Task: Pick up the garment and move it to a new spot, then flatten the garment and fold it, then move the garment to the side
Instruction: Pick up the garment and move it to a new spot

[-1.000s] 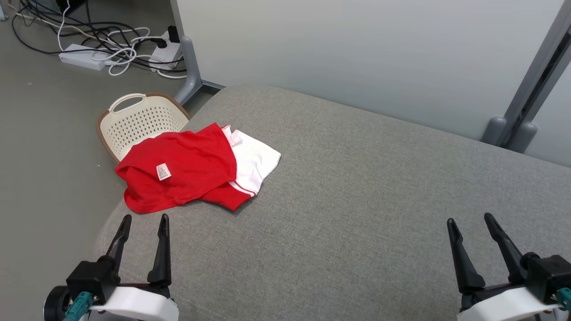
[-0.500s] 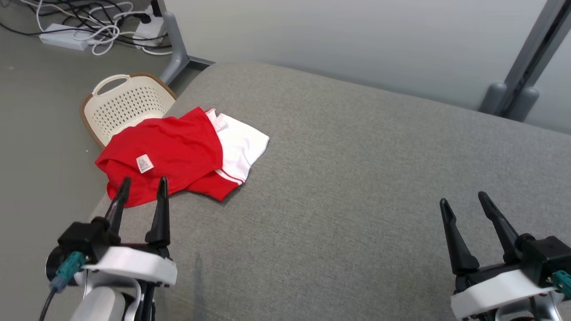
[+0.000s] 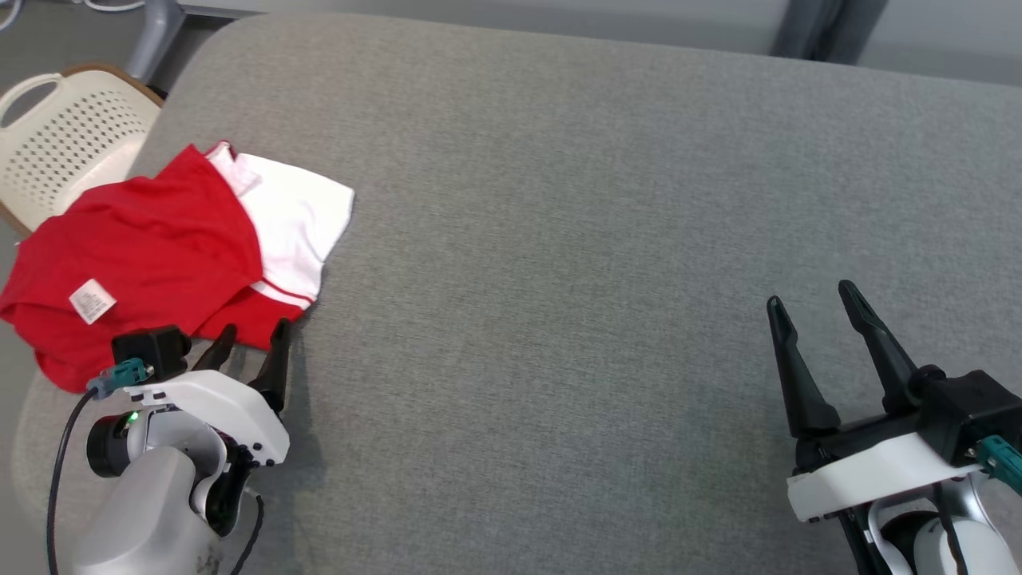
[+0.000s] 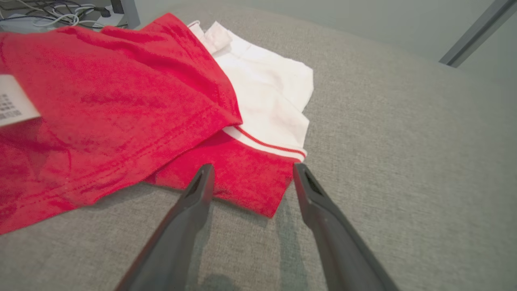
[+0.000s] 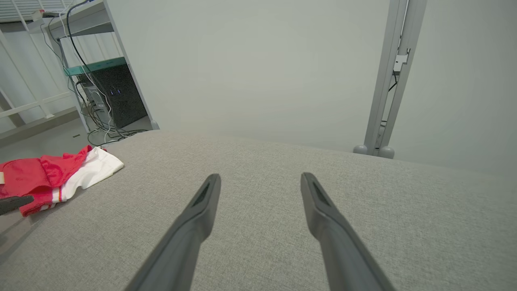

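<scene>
Lying crumpled, a red-and-white garment (image 3: 152, 239) rests on a coarse grey woven cushion (image 3: 559, 239).

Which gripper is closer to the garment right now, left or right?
The left gripper: open, tips at the red hem of the garment; the right gripper hangs open far across the grey cushion.

Red and white garment (image 3: 152, 247), crumpled, on grey cushion's (image 3: 559, 239) left edge
</scene>
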Available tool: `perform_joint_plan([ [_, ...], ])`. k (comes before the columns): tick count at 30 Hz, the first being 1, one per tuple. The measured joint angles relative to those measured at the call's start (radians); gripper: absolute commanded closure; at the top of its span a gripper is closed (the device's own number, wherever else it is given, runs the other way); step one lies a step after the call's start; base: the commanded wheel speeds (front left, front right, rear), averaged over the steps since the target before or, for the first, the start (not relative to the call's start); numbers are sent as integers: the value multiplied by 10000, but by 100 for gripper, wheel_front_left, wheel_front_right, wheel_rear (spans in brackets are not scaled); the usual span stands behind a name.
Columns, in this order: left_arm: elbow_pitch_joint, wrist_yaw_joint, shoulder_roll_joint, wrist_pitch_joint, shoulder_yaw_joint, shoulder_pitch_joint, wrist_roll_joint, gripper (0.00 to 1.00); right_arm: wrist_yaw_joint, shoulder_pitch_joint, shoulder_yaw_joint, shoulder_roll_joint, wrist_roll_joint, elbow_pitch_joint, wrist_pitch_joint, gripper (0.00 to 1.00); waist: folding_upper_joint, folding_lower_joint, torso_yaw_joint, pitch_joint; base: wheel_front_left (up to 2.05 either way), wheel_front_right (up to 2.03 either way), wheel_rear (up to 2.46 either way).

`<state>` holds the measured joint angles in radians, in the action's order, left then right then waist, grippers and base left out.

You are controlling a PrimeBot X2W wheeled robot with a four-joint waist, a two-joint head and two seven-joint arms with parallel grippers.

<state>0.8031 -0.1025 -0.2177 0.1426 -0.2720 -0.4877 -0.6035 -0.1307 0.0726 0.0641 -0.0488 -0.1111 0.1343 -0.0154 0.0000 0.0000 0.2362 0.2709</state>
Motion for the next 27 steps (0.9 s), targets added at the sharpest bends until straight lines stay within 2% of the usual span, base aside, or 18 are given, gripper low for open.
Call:
perform_joint_plan([
  [8, 2280, -211, -132, -970, -230, -1247, -401, 0, 0, 266, 96, -2, -128, -376, -303, 0, 0, 0, -844, 555, 0, 0, 0],
  [9, 2424, -211, -134, -984, -238, -1360, -445, 12, 0, 280, 100, 0, -155, -426, -341, 0, 1, 0, -898, 580, 0, 0, 0],
  [10, 2677, -213, -163, -982, -278, -1530, -462, 73, 0, 311, 96, -2, -205, -499, -397, 0, 1, 0, -960, 592, 0, 0, 0],
  [11, 2784, -211, -201, -892, -309, -1594, -447, 100, 0, 316, 105, -2, -261, -533, -441, 0, 0, 0, -973, 577, 0, 0, 0],
  [17, 3053, 155, -311, 527, -479, -1691, -33, 100, 0, 314, 107, 0, -410, -757, -616, 0, 0, 0, -970, 370, 0, 0, 0],
  [21, 2715, 314, -472, 982, -458, -1795, 115, 100, 0, 282, 73, 2, -479, -815, -675, 0, 0, 0, -933, 202, 0, 0, 0],
  [24, 2004, 472, -625, 1149, -334, -1803, 274, 100, 0, 171, 6, 2, -514, -855, -732, 0, 0, 0, -877, 10, 0, 0, 0],
  [27, 533, 786, -805, 1177, 8, -1586, 560, 100, 0, 45, -50, 2, -573, -871, -759, 0, 0, 0, -825, -231, 0, 0, 0],
])
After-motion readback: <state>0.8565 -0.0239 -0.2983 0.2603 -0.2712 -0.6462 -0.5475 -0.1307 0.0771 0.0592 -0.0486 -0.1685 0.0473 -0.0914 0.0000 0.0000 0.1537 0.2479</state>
